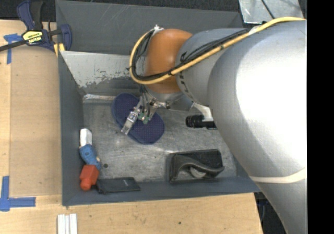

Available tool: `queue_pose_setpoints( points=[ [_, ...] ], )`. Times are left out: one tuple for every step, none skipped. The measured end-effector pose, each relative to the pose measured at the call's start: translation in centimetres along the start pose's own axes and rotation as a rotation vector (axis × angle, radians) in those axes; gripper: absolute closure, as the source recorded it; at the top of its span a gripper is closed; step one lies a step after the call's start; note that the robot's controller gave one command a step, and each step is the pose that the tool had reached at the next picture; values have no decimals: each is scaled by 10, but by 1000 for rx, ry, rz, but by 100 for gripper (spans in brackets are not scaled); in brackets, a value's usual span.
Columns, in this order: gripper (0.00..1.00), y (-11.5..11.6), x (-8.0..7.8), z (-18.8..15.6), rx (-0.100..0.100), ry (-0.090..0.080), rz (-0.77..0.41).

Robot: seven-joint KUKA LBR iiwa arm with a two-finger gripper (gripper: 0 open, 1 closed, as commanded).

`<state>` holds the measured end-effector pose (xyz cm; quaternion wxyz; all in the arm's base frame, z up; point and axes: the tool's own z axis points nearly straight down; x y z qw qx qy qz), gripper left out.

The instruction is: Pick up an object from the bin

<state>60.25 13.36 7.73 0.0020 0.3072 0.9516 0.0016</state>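
1. An elongated object [87, 157], white at the far end, light blue in the middle and orange-red at the near end, is laid along the left wall of the bin [70, 123].
2. A flat black rectangular object [117, 184] is set against the front wall, just beside the orange-red end.
3. A black shoe-like object [195, 165] with a pale interior is located front right.
4. A small black cylinder [196, 121] is seen farther back, right of centre.

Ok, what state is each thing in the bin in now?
Dark blue flat fabric pad: lying flat mid-bin.
Hand: low over that pad.
White, blue and orange plastic tool: lying along left wall.
Black flat rectangular piece: flat by near wall.
Black wedge-shaped object: resting by near wall.
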Motion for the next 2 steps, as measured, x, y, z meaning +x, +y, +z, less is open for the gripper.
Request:
queue_pose_setpoints(
  points=[
    [100, 1, -1, -2, -3, -3, -1],
    [100, 3, -3, -57, -2, -3, -5]
  ],
)
